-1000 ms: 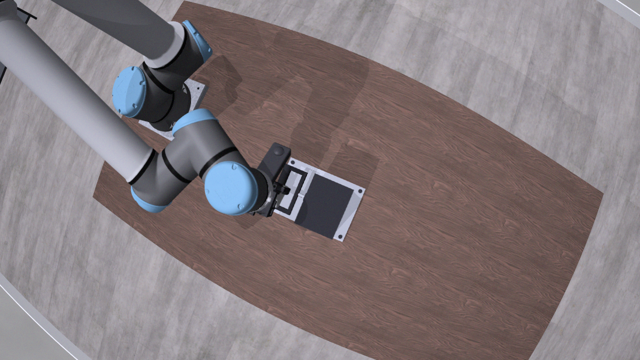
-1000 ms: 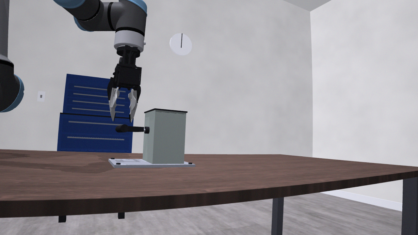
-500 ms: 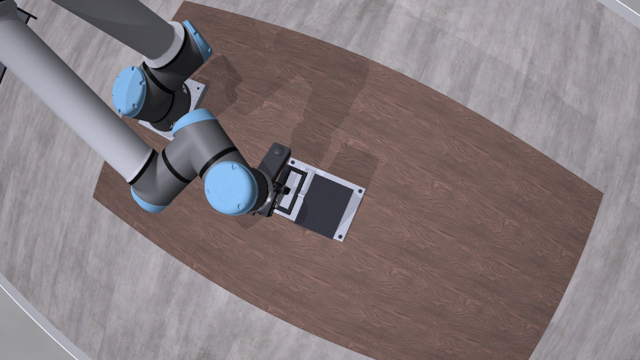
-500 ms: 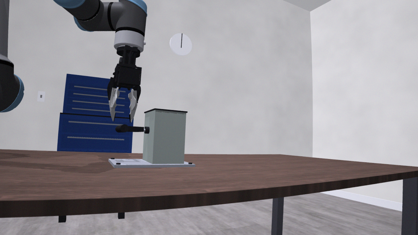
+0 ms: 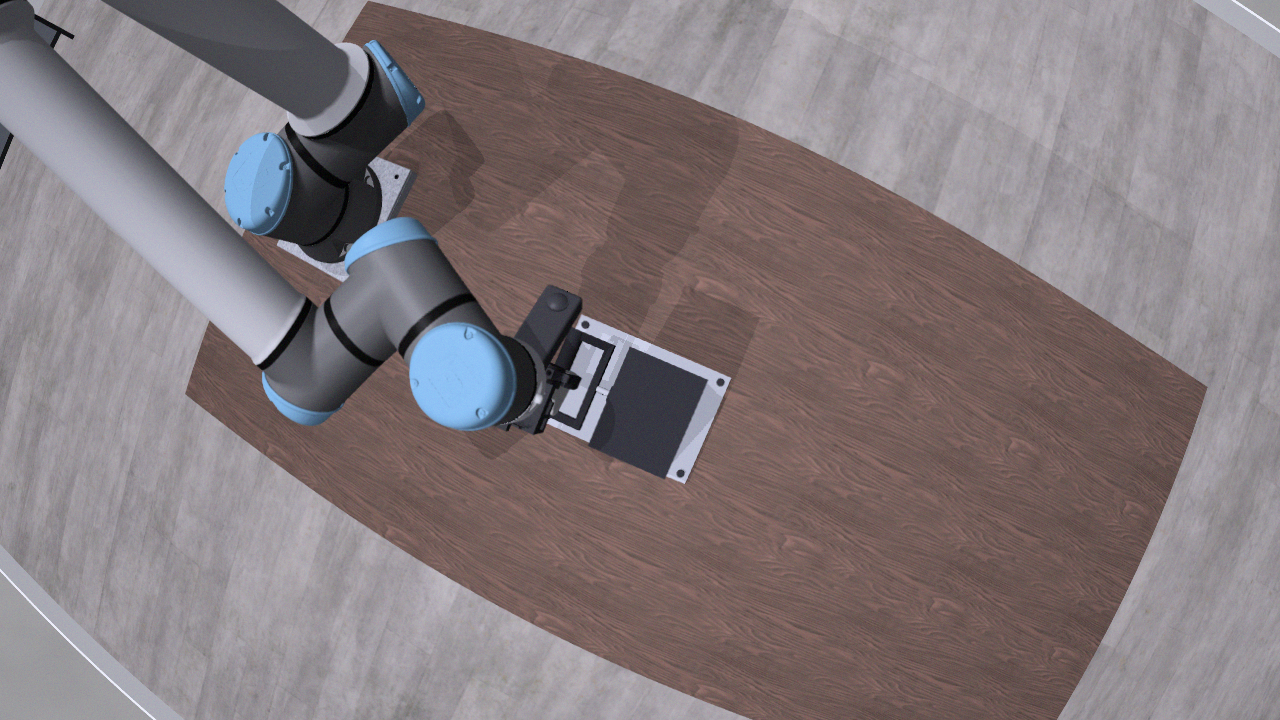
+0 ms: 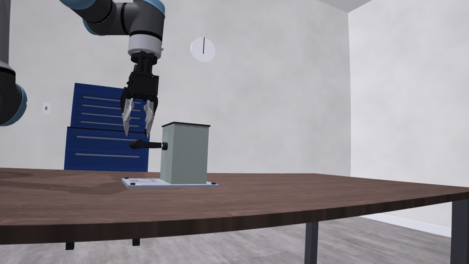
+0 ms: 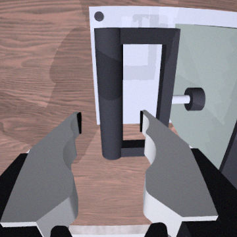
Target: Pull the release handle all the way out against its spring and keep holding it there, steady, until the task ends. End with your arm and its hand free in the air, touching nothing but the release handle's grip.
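A grey-green housing box with a dark lid stands on a white baseplate on the wooden table. A dark rectangular release handle sticks out of its side on a rod. Its round grip bar shows end-on in the side view. My gripper points straight down, just above the grip bar. Its two fingers are partly open and straddle the bar from above without touching it. Nothing is between them. From above, the gripper sits over the handle frame.
A blue tool cabinet stands behind the table against the wall. My arm's base plate is bolted at the table's far left. The housing's side wall, with a rod collar, is close to the right of my fingers.
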You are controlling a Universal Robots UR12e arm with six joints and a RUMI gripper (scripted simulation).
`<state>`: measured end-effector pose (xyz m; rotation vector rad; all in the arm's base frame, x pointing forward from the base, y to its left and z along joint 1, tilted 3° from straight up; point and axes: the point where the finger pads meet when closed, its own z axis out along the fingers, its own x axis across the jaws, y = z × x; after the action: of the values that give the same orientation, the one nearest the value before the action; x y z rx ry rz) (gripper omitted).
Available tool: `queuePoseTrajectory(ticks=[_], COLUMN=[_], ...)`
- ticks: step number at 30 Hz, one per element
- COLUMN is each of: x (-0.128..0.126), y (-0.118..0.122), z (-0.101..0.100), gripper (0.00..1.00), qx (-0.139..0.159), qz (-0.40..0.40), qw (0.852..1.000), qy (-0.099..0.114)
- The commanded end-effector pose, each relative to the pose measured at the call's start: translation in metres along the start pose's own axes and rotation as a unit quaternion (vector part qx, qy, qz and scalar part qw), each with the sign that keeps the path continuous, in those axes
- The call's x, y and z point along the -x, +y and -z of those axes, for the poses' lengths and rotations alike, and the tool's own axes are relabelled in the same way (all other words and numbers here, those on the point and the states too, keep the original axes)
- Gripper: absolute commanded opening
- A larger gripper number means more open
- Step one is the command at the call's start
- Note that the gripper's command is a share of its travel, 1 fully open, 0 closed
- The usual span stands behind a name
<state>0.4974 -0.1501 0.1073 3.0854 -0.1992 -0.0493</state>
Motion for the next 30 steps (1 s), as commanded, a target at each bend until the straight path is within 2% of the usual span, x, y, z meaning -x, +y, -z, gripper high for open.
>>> queuePoseTrajectory(ticks=[1,30], x=[-0.001,-0.001], y=[0.0,0.0], z=[-0.001,-0.024], gripper=[0.3,0.3], qx=[0.0,0.0], qz=[0.0,0.0], qw=[1.0,1.0], qy=[0.001,0.001])
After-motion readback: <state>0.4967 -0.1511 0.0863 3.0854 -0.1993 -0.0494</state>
